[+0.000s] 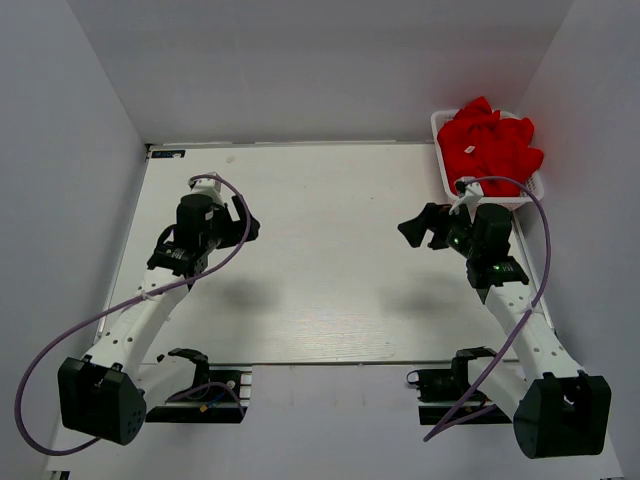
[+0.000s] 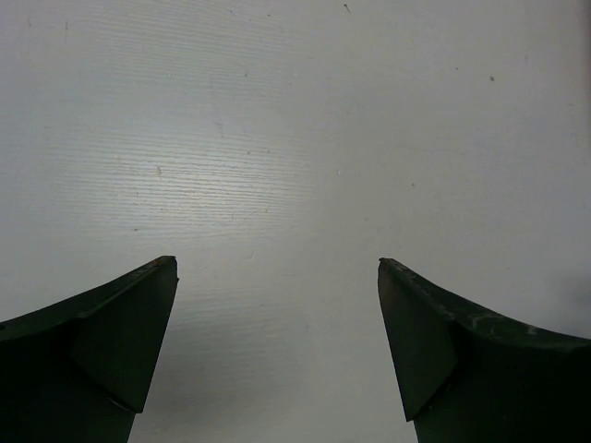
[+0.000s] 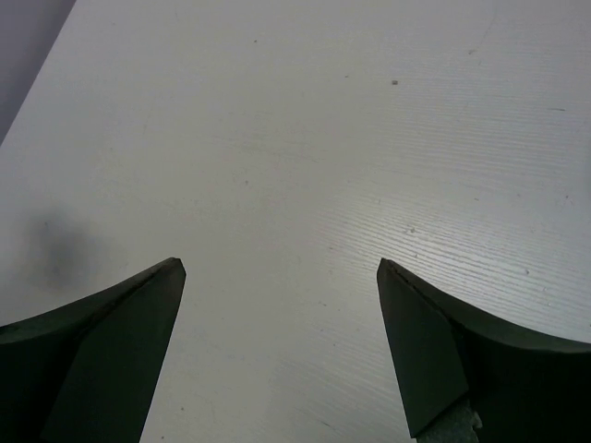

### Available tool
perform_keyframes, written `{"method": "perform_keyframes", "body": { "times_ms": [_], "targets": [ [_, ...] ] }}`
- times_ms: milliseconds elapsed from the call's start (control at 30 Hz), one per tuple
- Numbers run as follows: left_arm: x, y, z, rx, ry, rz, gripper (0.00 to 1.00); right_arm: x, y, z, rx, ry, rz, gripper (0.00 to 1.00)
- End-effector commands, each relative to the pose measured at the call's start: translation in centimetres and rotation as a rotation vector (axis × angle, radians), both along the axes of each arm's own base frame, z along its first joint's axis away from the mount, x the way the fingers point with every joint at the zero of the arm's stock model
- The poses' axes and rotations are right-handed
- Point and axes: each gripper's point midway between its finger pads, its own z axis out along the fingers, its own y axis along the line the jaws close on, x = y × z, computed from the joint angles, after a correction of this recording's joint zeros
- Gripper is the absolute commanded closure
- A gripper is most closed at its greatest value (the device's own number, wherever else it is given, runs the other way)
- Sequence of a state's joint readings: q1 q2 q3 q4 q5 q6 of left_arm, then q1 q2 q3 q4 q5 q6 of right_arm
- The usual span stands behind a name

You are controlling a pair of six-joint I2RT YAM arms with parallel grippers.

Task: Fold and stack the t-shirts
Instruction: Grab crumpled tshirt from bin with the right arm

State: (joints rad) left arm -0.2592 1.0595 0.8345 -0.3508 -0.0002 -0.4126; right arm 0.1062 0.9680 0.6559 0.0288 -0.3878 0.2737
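Crumpled red t-shirts [image 1: 493, 147] lie heaped in a white basket [image 1: 441, 150] at the table's far right corner. My left gripper [image 1: 247, 226] is open and empty over the left part of the white table; its wrist view shows only bare tabletop between the dark fingers [image 2: 111, 341]. My right gripper [image 1: 416, 228] is open and empty, hanging over the table a little in front of and left of the basket. Its wrist view shows bare tabletop between the fingers [image 3: 434, 351]. No shirt lies on the table.
The white table [image 1: 320, 260] is enclosed by white walls at the back and both sides. Purple cables [image 1: 60, 340] loop from both arms. The arm bases and mounts sit at the near edge.
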Motion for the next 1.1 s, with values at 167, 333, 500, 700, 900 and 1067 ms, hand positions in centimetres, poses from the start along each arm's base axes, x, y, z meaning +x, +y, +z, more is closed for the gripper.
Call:
{"method": "perform_keyframes", "body": {
  "times_ms": [167, 333, 500, 700, 900, 1067],
  "targets": [
    [0.3, 0.5, 1.9, 0.009, -0.019, 0.033, 0.0, -0.3, 2.0, 2.9, 0.083, -0.087, 0.108, 0.1],
    [0.5, 0.2, 1.9, 0.017, -0.002, 0.017, 0.0, 1.0, 1.0, 2.6, 0.05, -0.058, 0.043, 0.1],
    [1.2, -0.1, 2.5, 0.009, 0.016, 0.005, 0.0, 3.8, -1.6, 2.8, -0.032, -0.035, -0.112, 0.1],
    [2.1, -1.0, 3.3, 0.011, -0.011, -0.053, 0.0, 8.2, -8.6, 3.0, -0.149, 0.029, -0.524, 0.1],
    [2.8, -0.6, 3.2, 0.025, -0.007, -0.043, 0.0, 12.1, -13.1, 5.4, -0.284, 0.083, -0.671, 0.1],
    [3.9, -1.4, 2.9, 0.03, -0.027, -0.085, 0.0, 15.6, -17.6, 2.7, -0.331, 0.194, -0.724, 0.1]
  ]
}}
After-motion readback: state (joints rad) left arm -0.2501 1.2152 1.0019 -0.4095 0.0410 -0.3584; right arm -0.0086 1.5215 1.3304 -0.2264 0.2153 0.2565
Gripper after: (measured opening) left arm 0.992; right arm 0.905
